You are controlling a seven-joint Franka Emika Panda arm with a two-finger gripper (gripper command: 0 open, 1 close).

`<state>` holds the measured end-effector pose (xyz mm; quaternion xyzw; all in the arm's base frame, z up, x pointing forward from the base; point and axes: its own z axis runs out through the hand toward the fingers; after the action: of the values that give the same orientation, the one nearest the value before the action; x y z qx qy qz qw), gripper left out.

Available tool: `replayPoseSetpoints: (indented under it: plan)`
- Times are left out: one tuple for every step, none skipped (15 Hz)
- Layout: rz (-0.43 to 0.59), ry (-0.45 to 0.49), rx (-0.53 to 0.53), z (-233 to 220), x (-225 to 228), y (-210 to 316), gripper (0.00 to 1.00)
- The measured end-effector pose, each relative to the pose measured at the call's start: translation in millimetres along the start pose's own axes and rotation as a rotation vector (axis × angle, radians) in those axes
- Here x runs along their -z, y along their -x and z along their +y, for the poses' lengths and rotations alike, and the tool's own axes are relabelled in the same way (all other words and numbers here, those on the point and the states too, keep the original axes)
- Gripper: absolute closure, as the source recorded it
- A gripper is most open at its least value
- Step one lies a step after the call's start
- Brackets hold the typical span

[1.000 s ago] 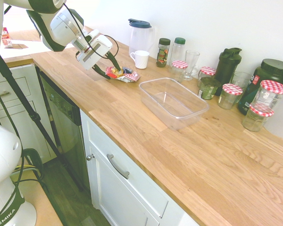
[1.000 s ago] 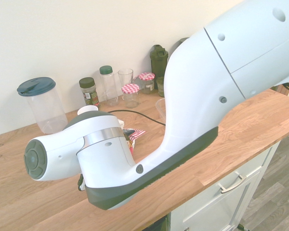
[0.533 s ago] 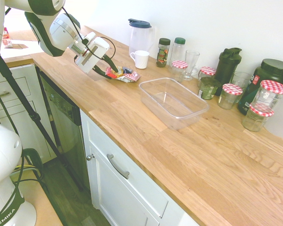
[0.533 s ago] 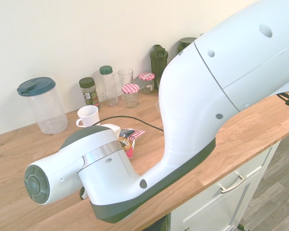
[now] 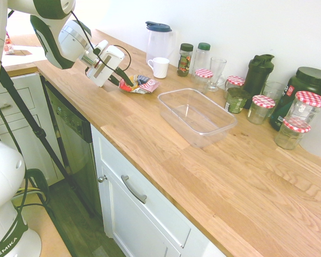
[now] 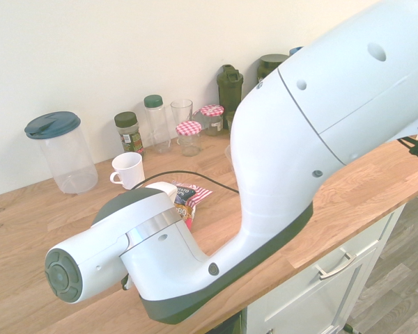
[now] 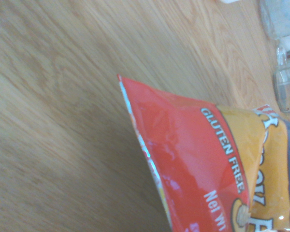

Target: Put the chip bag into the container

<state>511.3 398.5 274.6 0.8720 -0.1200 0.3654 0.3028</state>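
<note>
Reaching with the gripper (image 5: 122,78) to the red end of the chip bag (image 5: 143,85), on the desk (image 5: 166,160) near the mug (image 5: 159,67), probably to lift by that loose edge; cannot tell whether clenched on foil or released. Can see the open container (image 5: 174,121) apart from the bag in the first exterior view, but mostly behind the arm (image 6: 272,160) in the second; can read "GLUTEN FREE" only in the wrist view.
</note>
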Motion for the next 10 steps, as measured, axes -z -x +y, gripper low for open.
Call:
replayPoseSetpoints:
  plan:
    - [0.006,-0.001,-0.003,1,0,0,1.00]
    - [0.008,-0.003,-0.008,1,1,1,1.00]
    - [0.008,-0.010,-0.017,1,3,2,1.00]
    - [0.008,-0.022,-0.032,2,8,2,1.00]
    - [0.007,-0.043,-0.050,5,17,2,1.00]
    - [0.005,-0.062,-0.068,9,28,0,1.00]
    - [0.002,-0.081,-0.088,16,39,-5,1.00]
    - [-0.002,-0.096,-0.110,25,50,-12,1.00]
    - [-0.009,-0.112,-0.138,36,59,-22,1.00]
    - [-0.017,-0.127,-0.170,49,66,-34,1.00]
